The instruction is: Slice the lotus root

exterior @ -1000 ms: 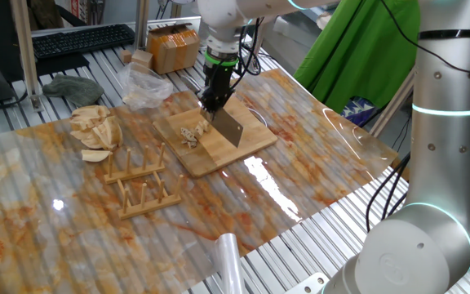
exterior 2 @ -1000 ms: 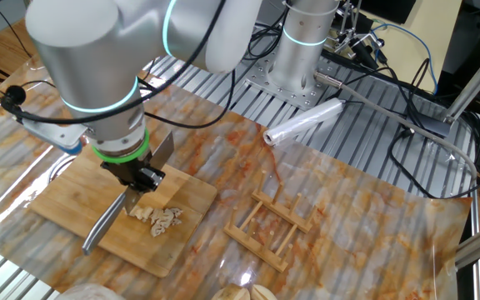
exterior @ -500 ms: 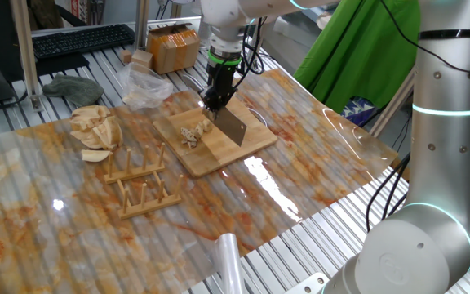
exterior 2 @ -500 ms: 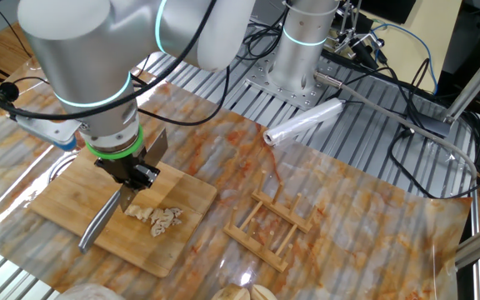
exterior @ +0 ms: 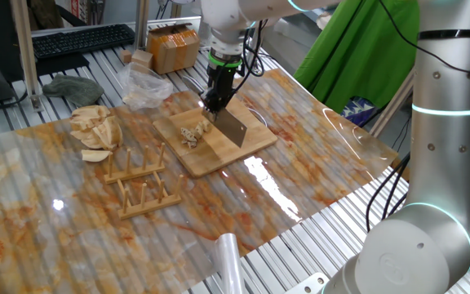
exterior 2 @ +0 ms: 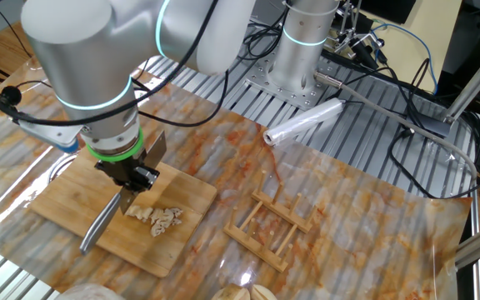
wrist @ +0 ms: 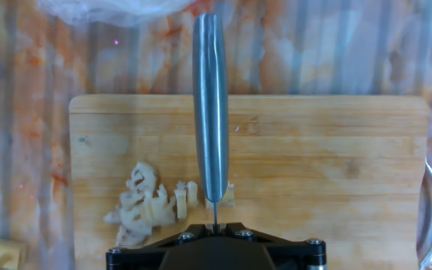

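My gripper (exterior: 214, 103) is shut on a steel cleaver (exterior: 232, 127) and holds it blade-down over the wooden cutting board (exterior: 228, 152). The lotus root (exterior: 191, 135) lies on the board as several thin pale slices with a small uncut piece by the blade. In the other fixed view the gripper (exterior 2: 132, 178) holds the cleaver (exterior 2: 100, 228) right beside the slices (exterior 2: 160, 217). In the hand view the cleaver (wrist: 210, 127) shows edge-on; the slices (wrist: 145, 208) lie left of it and a small piece (wrist: 229, 194) just to its right.
A heap of pale wedges (exterior: 95, 127) lies left of the board. A wooden rack (exterior: 140, 186) stands in front, also in the other fixed view (exterior 2: 270, 223). A clear plastic bag (exterior: 144, 85) lies behind the board. A plastic-wrap roll (exterior 2: 302, 124) lies near the arm's base.
The gripper and cleaver have shifted slightly over the lotus root; the slices and the board stay where they were.
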`<state>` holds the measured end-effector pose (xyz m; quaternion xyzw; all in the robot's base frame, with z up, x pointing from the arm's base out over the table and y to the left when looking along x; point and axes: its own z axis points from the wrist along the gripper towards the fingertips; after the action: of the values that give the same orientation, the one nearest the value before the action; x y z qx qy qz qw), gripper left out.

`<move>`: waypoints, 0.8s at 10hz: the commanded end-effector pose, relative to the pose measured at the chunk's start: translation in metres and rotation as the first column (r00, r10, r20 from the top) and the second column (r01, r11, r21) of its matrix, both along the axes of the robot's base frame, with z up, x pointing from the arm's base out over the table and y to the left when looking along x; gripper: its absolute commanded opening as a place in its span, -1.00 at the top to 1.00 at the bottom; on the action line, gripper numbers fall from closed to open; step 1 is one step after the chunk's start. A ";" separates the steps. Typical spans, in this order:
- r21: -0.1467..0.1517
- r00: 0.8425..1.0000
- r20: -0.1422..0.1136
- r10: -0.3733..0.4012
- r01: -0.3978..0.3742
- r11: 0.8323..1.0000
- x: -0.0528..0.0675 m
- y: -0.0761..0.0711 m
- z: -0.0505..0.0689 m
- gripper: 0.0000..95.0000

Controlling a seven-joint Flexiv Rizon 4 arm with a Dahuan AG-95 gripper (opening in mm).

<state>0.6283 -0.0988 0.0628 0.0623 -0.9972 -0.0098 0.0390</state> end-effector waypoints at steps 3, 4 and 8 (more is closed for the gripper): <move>0.019 1.000 0.007 -0.011 0.011 1.000 0.004 0.003 -0.025 1.00; 0.026 1.000 0.006 -0.015 0.015 1.000 0.004 0.004 -0.025 1.00; 0.032 1.000 0.008 -0.028 0.028 0.999 0.003 0.007 -0.026 1.00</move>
<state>0.6301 -0.0921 0.0357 0.0486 -0.9980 -0.0244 0.0318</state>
